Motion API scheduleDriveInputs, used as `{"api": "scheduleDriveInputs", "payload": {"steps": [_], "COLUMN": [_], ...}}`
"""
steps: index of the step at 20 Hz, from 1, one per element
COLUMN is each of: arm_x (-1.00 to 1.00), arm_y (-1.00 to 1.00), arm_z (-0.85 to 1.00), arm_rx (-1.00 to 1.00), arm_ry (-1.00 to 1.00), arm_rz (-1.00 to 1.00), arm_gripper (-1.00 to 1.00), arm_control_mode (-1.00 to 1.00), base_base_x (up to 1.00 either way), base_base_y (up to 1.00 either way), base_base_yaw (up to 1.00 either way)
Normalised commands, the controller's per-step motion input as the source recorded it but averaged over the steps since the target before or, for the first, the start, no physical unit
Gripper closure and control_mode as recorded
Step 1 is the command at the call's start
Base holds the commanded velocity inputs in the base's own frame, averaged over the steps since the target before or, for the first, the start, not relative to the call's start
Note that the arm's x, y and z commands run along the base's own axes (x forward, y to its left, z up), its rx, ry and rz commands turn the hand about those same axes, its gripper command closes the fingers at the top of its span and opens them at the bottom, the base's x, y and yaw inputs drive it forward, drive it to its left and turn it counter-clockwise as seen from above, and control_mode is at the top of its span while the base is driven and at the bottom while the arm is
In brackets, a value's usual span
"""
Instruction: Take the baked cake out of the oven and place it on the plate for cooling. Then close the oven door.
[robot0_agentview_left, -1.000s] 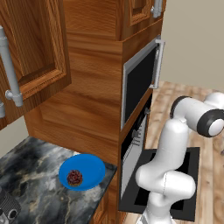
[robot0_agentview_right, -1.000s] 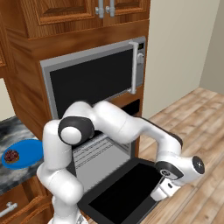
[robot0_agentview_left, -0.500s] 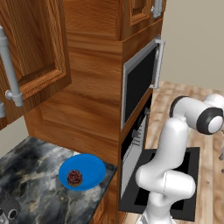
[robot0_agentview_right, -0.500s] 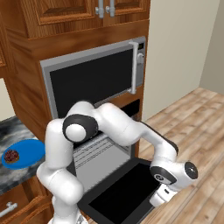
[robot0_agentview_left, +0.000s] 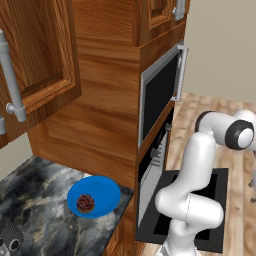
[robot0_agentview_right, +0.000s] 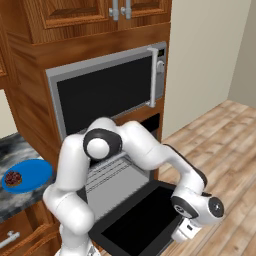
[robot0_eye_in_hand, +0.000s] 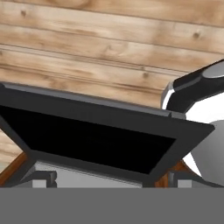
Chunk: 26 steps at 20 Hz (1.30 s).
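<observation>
Left base view, cake: the baked cake (robot0_agentview_left: 85, 202) sits on the blue plate (robot0_agentview_left: 102, 192), toward its near-left part.
Left base view, plate: it rests on the dark marble table (robot0_agentview_left: 35, 195), close to the table's right edge, beside the wooden cabinet wall.
Left base view, oven: the oven (robot0_agentview_left: 156, 159) stands open, its door (robot0_agentview_left: 216, 197) dropped flat over the wood floor; the white arm rises in front of it and hides much of the door.
Right base view, fingers: the hand (robot0_agentview_right: 186, 231) hangs low at the far right corner of the oven door, just off its edge; the tips are hidden under the wrist, spread wide and grasping nothing.
Right base view, surroundings: the silver-framed microwave (robot0_agentview_right: 107, 90) sits above the oven; the arm's elbow blocks part of the oven racks (robot0_agentview_right: 107, 170).
Hand view, door: the black door panel spans the middle, with plank floor (robot0_eye_in_hand: 109, 48) beyond.
</observation>
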Motion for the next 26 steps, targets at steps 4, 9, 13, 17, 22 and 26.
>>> {"api": "scheduleDriveInputs", "payload": {"steps": [4,9,13,17,22,26], "arm_x": [0.09,0.15,0.21,0.27,0.22,0.16], "arm_y": [-0.09,-0.16,-0.14,-0.04,-0.09,-0.21], "arm_z": [-0.33,-0.32,-0.39,-0.43,-0.36,-0.32], "arm_rx": [-0.03,-0.08,-0.07,-0.02,0.00,0.00], "arm_ry": [-0.07,-0.01,0.00,0.00,0.00,0.00], "arm_rz": [0.00,0.00,0.00,0.00,0.00,0.00], "arm_gripper": [-1.00,-1.00,-1.00,-1.00,-1.00,-1.00], "arm_control_mode": [-1.00,-1.00,-1.00,-1.00,-1.00,-1.00], "base_base_x": [0.00,0.00,0.00,0.00,0.00,0.00], "base_base_y": [0.00,0.00,0.00,0.00,0.00,0.00], "base_base_yaw": [0.00,0.00,0.00,0.00,0.00,0.00]}}
